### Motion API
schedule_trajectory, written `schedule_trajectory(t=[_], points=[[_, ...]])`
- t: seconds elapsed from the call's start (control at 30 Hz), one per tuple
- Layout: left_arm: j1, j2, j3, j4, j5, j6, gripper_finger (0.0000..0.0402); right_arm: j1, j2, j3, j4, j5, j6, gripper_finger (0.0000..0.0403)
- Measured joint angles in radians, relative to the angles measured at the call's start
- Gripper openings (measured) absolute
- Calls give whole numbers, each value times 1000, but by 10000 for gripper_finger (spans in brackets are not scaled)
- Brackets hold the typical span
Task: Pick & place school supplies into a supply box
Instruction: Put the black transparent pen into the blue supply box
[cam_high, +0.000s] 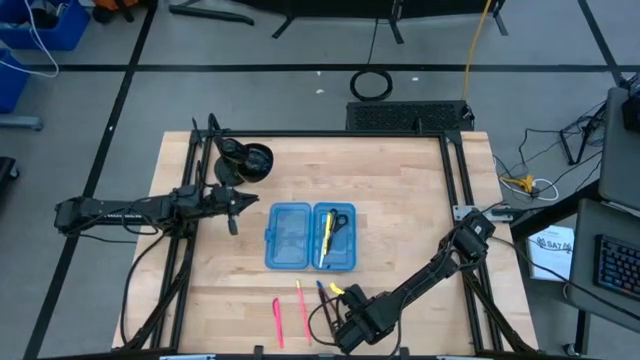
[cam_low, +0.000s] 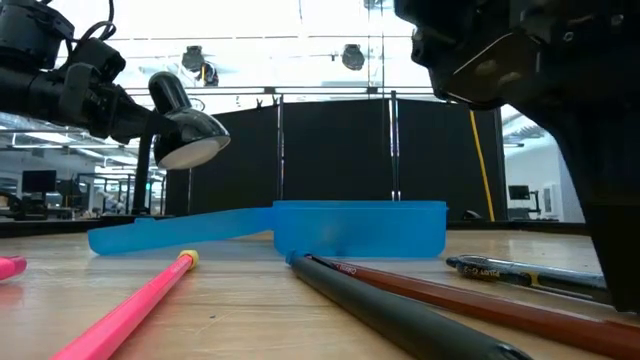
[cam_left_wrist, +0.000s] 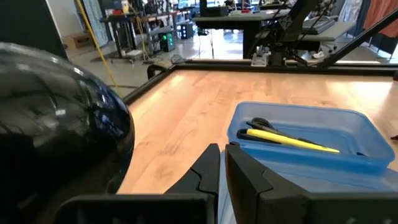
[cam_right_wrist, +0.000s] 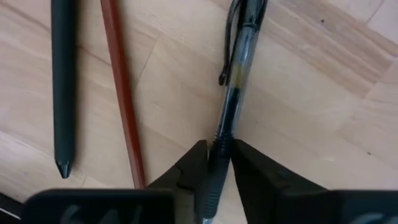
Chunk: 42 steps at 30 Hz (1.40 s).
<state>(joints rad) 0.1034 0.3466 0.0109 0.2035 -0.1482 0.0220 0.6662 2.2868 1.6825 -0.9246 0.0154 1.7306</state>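
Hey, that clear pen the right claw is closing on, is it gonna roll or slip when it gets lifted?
Probably stiff and light: the clear pen looks like a thin, straight plastic barrel. It may slip or swing, since the right claw pinches it near one end, leaving most of its length sticking out. On the table it likely won't roll far, because its side clip should stop it.

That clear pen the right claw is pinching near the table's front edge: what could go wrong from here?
The right gripper pinches the clear pen near one end, so it could tilt or slip when lifted. The brown pencil and dark pencil lie close alongside and might get knocked. The supply box already holds scissors and a yellow pen, leaving less room.
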Motion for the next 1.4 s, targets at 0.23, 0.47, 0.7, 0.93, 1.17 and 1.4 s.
schedule_trajectory(t=[0.23, 0.47, 0.7, 0.93, 1.17, 1.4], points=[[-1, 0, 0, -40, 48, -13, 31, 2, -11, -76, 73, 1, -12, 24], [-1, 0, 0, -68, 53, -47, 31, 9, -58, -71, 90, 58, -25, 22], [-1, 0, 0, -69, 53, -54, 31, 49, -201, -79, 106, 205, -2, 22], [-1, 0, 0, -71, 53, -47, 31, 40, -314, -76, 102, 424, -64, 22], [-1, 0, 0, -65, 53, -51, 31, -104, -416, -72, 96, 561, -205, 22], [-1, 0, 0, -60, 53, -60, 31, -308, -456, -72, 127, 479, -464, 22]])
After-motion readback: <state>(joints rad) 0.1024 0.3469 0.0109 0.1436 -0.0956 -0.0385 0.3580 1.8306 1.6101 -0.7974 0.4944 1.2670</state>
